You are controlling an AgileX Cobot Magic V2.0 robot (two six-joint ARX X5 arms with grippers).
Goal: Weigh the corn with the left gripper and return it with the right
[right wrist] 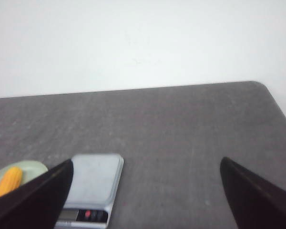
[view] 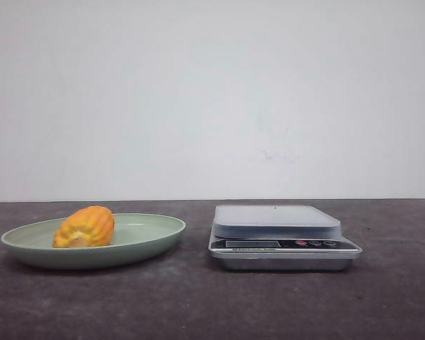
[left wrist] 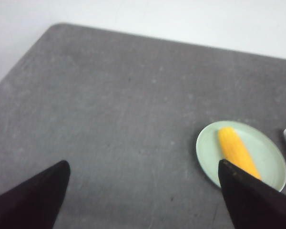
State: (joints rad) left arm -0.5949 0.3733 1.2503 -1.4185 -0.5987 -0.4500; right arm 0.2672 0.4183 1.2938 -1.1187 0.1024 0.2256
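My left claw (left wrist: 143,191) hangs spread and empty, well back from the corn (left wrist: 237,151), which lies in the plate (left wrist: 271,157) beside the scale (view: 283,237), long axis running toward my right-hand finger, so this arm is nearer.

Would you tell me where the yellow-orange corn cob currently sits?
In the front view, the yellow-orange corn cob lies in the pale green plate, left of the silver scale.

The desk (view: 198,304) looks matt, grey and slightly mottled. The pale green plate (view: 156,234) is smooth, faintly glossy. The scale (view: 283,237) looks like brushed metal. The corn (view: 85,227) is ridged and waxy.
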